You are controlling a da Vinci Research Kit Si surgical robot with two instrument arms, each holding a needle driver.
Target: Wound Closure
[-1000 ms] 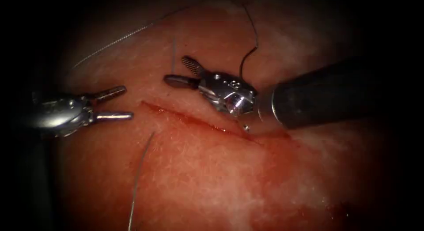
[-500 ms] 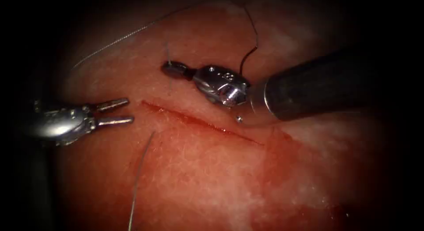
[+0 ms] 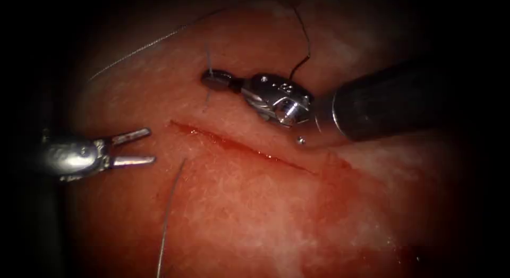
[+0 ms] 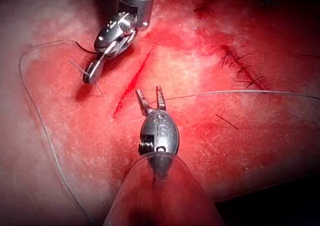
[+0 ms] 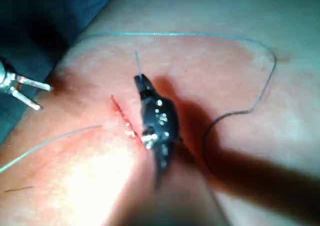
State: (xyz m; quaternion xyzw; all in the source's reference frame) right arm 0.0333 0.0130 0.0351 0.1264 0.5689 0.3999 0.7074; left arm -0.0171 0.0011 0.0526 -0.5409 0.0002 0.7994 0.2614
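Two tools seen: right tool (image 3: 212, 80) is clamped on thread (image 3: 208, 57) upper centre; left tool (image 3: 139, 147) is spread empty, centre left.

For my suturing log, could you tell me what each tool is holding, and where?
The right tool is shut on the thread above the cut. The left tool is open and holds nothing. I cannot make out the needle.

The tissue (image 3: 239, 214) carries a slanting cut (image 3: 239, 146), red fluid (image 3: 340, 177) and loose thread (image 3: 170, 203).
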